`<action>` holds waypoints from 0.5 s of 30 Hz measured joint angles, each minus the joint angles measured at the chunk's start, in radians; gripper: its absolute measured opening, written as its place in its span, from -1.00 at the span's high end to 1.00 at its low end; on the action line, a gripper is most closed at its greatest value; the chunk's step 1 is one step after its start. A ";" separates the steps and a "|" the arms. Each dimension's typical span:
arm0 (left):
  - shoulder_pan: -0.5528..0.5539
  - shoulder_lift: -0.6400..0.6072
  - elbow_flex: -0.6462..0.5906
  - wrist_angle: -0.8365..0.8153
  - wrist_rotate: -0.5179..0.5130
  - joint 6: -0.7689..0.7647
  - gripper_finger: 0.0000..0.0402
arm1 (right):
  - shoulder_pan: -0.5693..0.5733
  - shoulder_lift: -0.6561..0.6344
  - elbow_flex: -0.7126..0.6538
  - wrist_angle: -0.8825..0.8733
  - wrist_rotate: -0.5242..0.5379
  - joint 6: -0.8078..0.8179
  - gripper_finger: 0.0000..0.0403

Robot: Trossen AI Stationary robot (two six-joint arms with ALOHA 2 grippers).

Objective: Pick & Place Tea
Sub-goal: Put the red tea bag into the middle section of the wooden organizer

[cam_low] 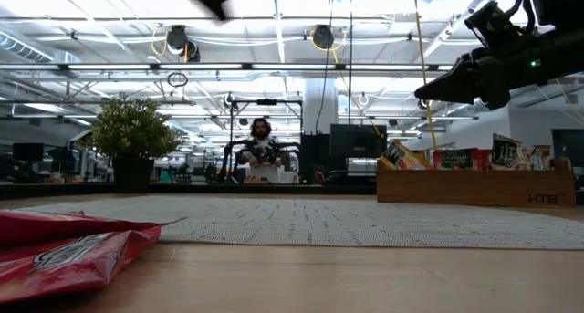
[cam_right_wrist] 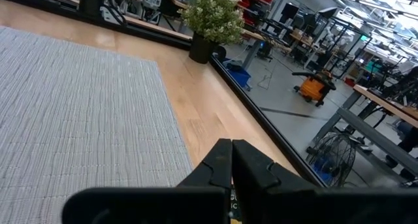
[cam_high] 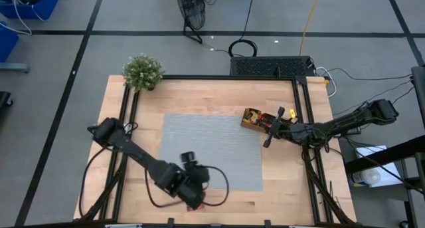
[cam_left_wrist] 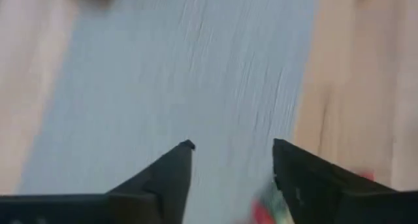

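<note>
Jaws apart on left gripper (cam_left_wrist: pixel 232 152) over red sachet (cam_high: pixel 194 205) just off grey mat (cam_high: pixel 212 148), right gripper (cam_high: pixel 271 136) jaws together by wooden tray (cam_high: pixel 252 123), plant (cam_high: pixel 143 72) beyond mat's far corner.

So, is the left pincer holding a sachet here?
No: in the left wrist view the left pincer stands open over the mat with nothing between its fingers.

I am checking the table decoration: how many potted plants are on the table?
1. The potted plant stands at the table's far left corner, beyond the grey mat. No other shows; none seems hidden.
</note>
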 joint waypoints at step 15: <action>-0.085 0.044 -0.268 -0.068 0.318 -0.649 -0.38 | 0.000 0.000 0.000 0.002 0.000 0.001 1.00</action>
